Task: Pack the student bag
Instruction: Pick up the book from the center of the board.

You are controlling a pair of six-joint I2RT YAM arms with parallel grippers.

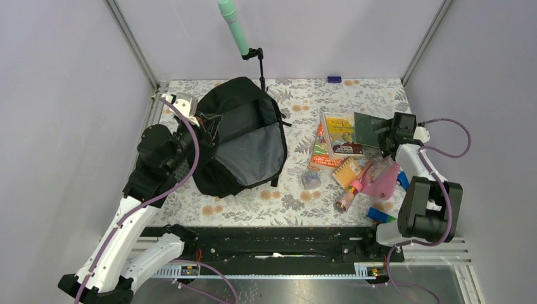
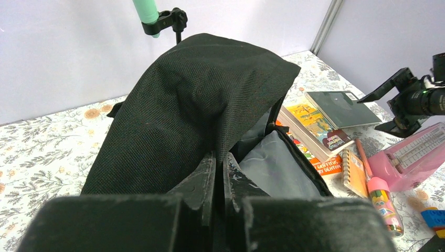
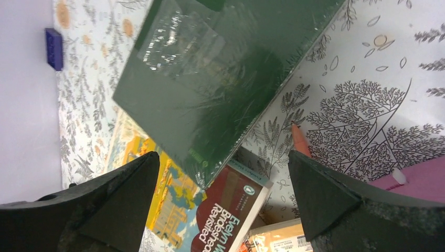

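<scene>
Holding student bag [image 1: 234, 107] open, left claw [image 2: 220, 163] clenched on flap; right claw [image 3: 221, 157] released above green notebook [image 3: 210, 79]. I judge nothing packed yet; books [image 1: 339, 133], pink case [image 1: 383, 180] lie on surface [image 1: 297, 101].

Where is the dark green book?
In the top view, the dark green book lies on the right, beside the yellow book, beneath the open right gripper.

Green book [image 3: 210, 79] between spread jaws

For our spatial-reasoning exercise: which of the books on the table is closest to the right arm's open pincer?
The dark green plastic-wrapped book; the right pincer hovers over its corner, while the yellow paperback and orange book lie farther left.
</scene>
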